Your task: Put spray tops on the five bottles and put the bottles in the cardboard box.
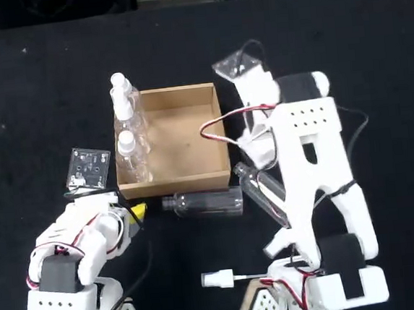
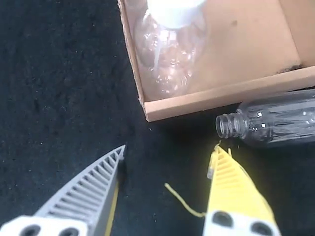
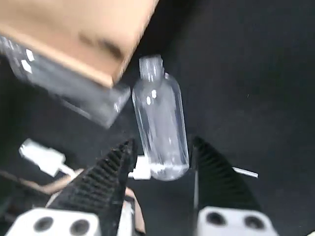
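a loose spray top (image 1: 218, 278) lies on the black desk (image 1: 41, 82) near the arm bases. the left tool (image 2: 170, 150) hangs open, its grey and yellow fingers apart, just short of the neck of a capless bottle (image 2: 275, 120) lying beside the cardboard box (image 1: 173, 181). the right tool (image 3: 163, 142) is open, straddling a second capless bottle (image 3: 160, 123) on the desk. inside the box, three bottles with spray tops (image 1: 133, 158) stand along the wall on the left arm's side.
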Action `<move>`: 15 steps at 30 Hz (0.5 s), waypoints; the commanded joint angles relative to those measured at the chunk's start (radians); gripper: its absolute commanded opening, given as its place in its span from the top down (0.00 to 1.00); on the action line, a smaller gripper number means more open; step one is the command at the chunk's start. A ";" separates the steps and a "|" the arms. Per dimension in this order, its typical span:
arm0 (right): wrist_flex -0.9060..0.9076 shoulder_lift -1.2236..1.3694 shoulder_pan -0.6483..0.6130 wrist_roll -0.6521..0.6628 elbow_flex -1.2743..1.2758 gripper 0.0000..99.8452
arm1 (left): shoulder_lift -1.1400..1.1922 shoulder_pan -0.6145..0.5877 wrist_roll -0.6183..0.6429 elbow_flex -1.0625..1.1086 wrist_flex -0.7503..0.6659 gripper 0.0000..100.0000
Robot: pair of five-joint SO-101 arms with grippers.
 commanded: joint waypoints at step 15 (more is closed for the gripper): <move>-0.477 -0.124 -0.015 0.137 0.582 0.68 | -0.009 0.013 -0.014 -0.031 -0.009 0.76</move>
